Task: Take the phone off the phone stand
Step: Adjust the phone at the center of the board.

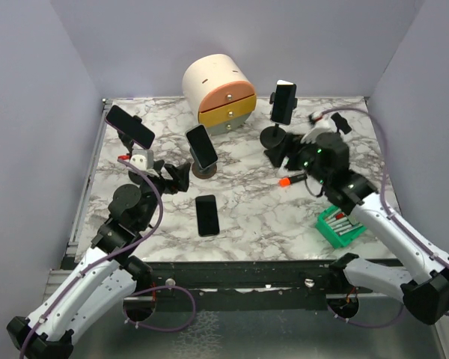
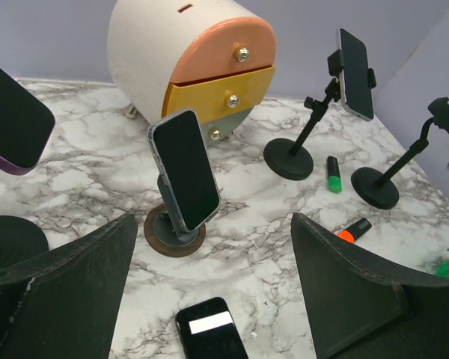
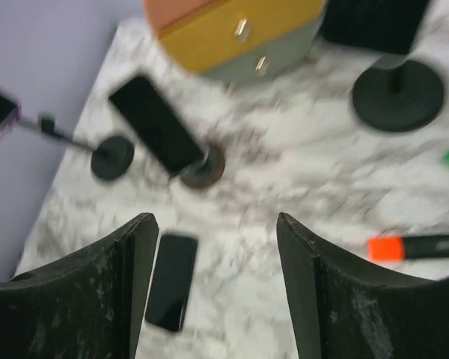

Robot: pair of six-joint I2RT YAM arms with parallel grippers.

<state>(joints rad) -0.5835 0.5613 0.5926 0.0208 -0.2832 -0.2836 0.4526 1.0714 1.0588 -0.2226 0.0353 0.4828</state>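
Note:
Three phones sit on stands. A purple-edged phone (image 1: 131, 126) is on the left arm stand. A black phone (image 1: 201, 147) leans on a round brown-rimmed stand (image 2: 174, 233); it also shows in the left wrist view (image 2: 184, 170). A third phone (image 1: 283, 102) is clamped on the back right stand (image 2: 288, 159). Another black phone (image 1: 206, 215) lies flat on the table. My left gripper (image 1: 176, 178) is open and empty, just left of the middle stand. My right gripper (image 1: 284, 153) is open and empty, in front of the back right stand's base.
A white drawer unit (image 1: 218, 91) with orange and yellow drawers stands at the back. An empty clamp stand (image 2: 374, 187) is at the right. An orange marker (image 1: 288, 180) and a green highlighter (image 2: 334, 184) lie on the marble. A green tray (image 1: 341, 226) holds markers at the front right.

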